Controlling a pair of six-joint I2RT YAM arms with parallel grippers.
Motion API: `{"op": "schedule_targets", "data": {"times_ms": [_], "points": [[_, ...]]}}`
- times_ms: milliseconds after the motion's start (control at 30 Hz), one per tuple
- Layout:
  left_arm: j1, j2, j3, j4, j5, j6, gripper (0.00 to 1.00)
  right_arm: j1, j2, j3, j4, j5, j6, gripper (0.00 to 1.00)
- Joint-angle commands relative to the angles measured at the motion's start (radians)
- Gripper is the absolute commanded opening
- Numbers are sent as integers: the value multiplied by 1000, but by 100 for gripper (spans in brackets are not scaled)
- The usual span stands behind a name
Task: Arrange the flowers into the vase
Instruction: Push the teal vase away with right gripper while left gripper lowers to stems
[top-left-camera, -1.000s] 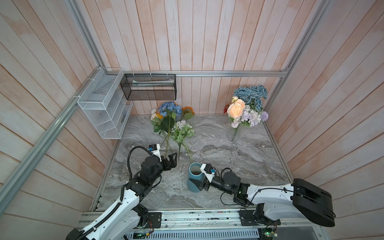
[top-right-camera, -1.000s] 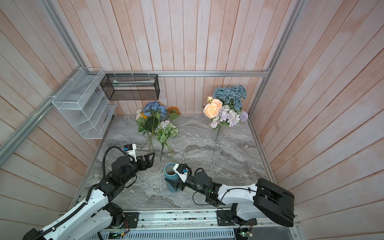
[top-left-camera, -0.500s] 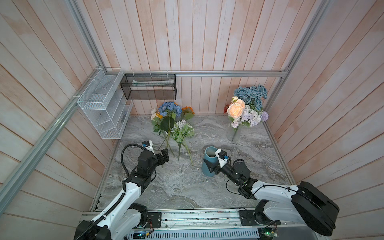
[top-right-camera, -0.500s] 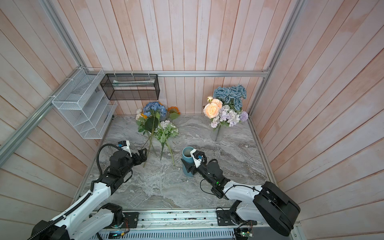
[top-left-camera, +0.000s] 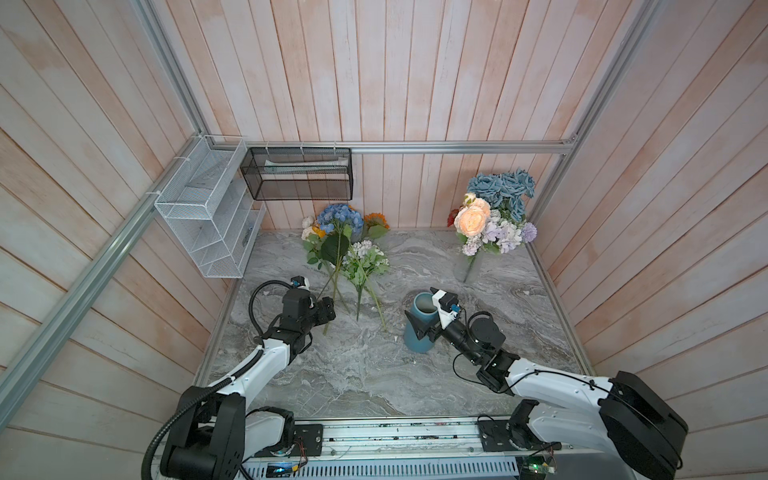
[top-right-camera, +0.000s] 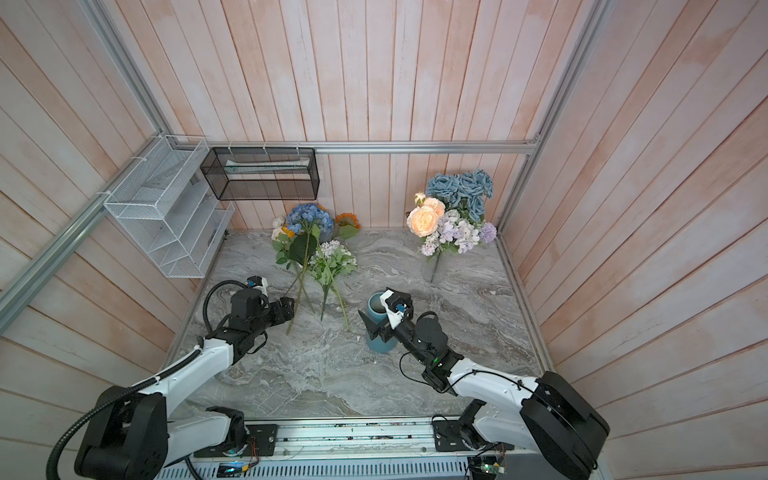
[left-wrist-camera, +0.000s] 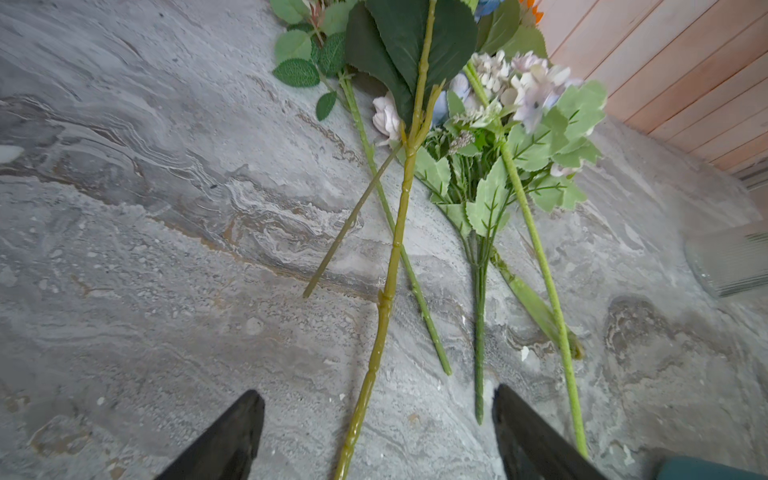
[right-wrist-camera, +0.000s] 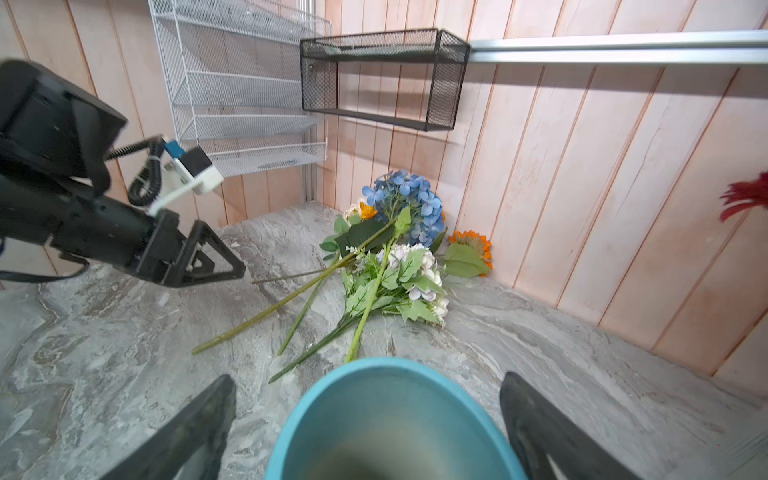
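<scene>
Just carried back from the front edge of the table (top-left-camera: 332, 374), the blue vase (top-left-camera: 415, 347) now stands upright right of centre. The right gripper (right-wrist-camera: 368, 378) has let it go: its fingers (right-wrist-camera: 195, 419) hang spread on either side of the rim, with bare tabletop showing between them and the pot.

The left gripper (left-wrist-camera: 376, 392), little moved, hovers at the foot of the loose flowers (top-left-camera: 349, 253). These lie fanned on the table with their heads against the back wall. Its fingers (left-wrist-camera: 224, 440) are released and empty, straddling the yellow-green stem (left-wrist-camera: 395, 249) of the blue hydrangea (top-left-camera: 340, 216) without touching it. Nothing is in the vase yet, and the arranging looks set to begin with this stem.

That stem crosses over two thinner ones, so lifting it may drag its neighbours along. The right gripper and its camera crowd the vase mouth and would likely need to clear before a flower goes in.

A second bouquet (top-left-camera: 490, 220) of peach, lilac and dusty-blue blooms stands in the back right corner, well apart. What holds it up is hard to make out. A white wire rack (top-left-camera: 208, 216) and a black mesh basket (top-left-camera: 297, 174) hang on the walls, out of the way.
</scene>
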Motion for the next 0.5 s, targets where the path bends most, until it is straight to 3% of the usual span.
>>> {"op": "schedule_targets", "data": {"times_ms": [0,267,467], "points": [[-1,61,53,-6,17,34,87,-1,-89,0,-92,25,32,98],[-31,246,179,-71,4,71,74,-1,-326,31,-292,60,85,98],[-37,383,276,-126,-13,67,65,-19,-330,105,-402,135,67,98]]}}
